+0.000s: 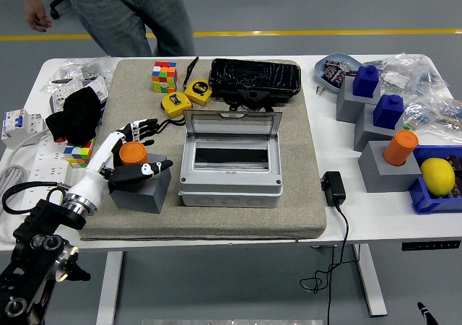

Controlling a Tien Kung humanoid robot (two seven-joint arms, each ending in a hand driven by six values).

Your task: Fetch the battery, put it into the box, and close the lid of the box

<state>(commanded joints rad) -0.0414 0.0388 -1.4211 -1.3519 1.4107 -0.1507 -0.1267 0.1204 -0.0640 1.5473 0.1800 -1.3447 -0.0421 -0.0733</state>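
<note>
Orange battery (133, 153) sits on its grey block (142, 187), the left hand (130, 155) with fingers (148, 127) spread around it, ungrasped; the box (229, 167) at frame centre is empty, lid (231, 125) open.

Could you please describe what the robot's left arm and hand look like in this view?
The left arm is black, built of chunky jointed segments with round silver fittings. A ribbed metallic wrist cuff joins it to the left hand, which has a white palm shell and black fingers marked with small white patches.
</note>
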